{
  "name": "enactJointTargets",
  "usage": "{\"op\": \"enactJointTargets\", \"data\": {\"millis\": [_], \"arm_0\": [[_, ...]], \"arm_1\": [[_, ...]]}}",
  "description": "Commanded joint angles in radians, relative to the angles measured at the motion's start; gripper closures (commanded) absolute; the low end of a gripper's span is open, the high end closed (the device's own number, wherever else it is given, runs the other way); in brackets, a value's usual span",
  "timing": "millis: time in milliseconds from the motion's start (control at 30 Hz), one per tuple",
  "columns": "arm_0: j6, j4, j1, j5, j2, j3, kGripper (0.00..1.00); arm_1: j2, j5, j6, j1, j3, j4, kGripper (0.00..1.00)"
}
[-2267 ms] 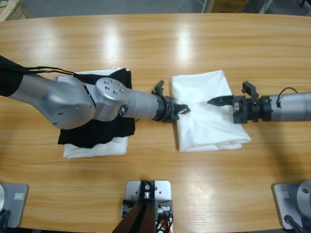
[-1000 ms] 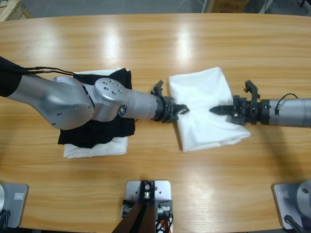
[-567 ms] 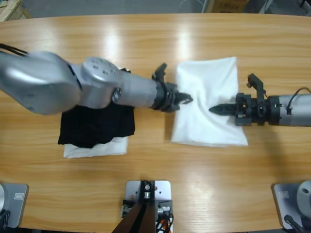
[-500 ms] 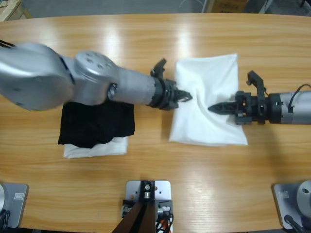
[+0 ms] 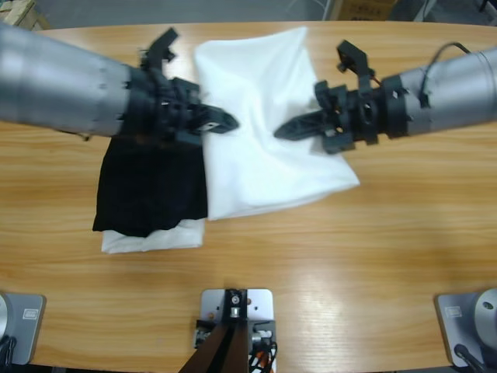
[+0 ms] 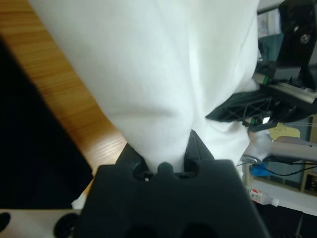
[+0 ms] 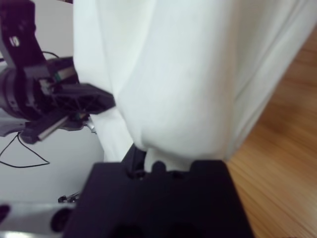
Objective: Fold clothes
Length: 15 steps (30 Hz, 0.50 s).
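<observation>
Above the table (image 5: pixel 326 256), both arms have lifted the white T-shirt (image 5: pixel 256 116); left gripper (image 5: pixel 221 122) & right gripper (image 5: pixel 286 130) clamped on cloth — carry to the stack underway, beside black garment (image 5: pixel 147 186).

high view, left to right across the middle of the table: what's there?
black folded garment → left gripper → white T-shirt → right gripper. Both grippers are clamped on the shirt.

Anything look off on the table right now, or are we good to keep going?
Nothing stands out. Both claws, left and right, grip the white T-shirt, lifted and bunched between them. The black garment lies flat on a folded white one.
</observation>
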Motion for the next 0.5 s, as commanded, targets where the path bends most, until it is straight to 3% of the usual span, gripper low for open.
{"op": "enactJointTargets", "data": {"millis": [33,233,500], "arm_0": [[-0.005,0.036,0.062,0.035,-0.178,0.217,1.0],[0.055,0.082,0.169,0.025,-0.288,0.279,1.0],[0.181,0.147,0.253,-0.02,-0.327,0.321,1.0]], "arm_1": [[0.147,-0.072,0.047,0.143,-0.189,0.079,1.0],[0.267,-0.087,0.051,0.248,-0.375,0.168,1.0],[0.388,-0.087,0.051,0.293,-0.534,0.243,1.0]]}}
